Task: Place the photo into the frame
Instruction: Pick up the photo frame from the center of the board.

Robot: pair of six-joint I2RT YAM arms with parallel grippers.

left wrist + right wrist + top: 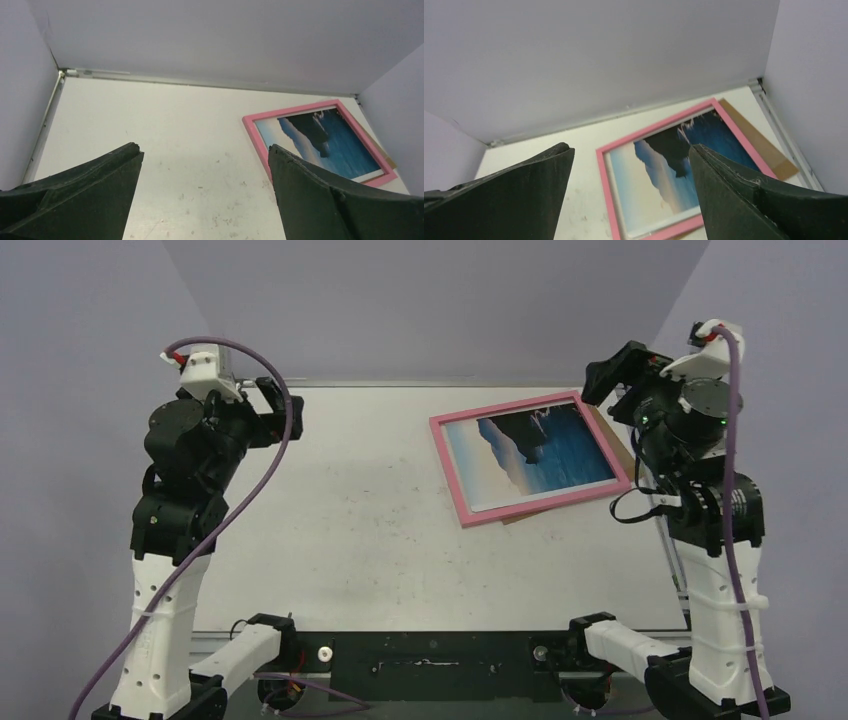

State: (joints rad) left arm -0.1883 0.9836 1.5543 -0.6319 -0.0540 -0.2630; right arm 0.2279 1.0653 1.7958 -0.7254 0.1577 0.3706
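The pink frame (449, 474) lies face up at the right rear of the table, and the photo (540, 449) of blue sea, dark mountains and pale sky shows inside it. The left wrist view has the frame (256, 139) and photo (330, 140) at its right; the right wrist view has the frame (606, 192) and photo (669, 170) at centre. My left gripper (275, 405) is raised at the far left, open and empty, well away from the frame. My right gripper (618, 372) hangs open and empty above the frame's far right corner. Both show wide jaws in the wrist views: left gripper (205, 152), right gripper (631, 150).
A brown cardboard board (756, 137) sticks out from under the frame's right side, also seen as the board (620, 445) from above. Grey walls (430, 310) enclose the white table (350, 520) at the back and both sides.
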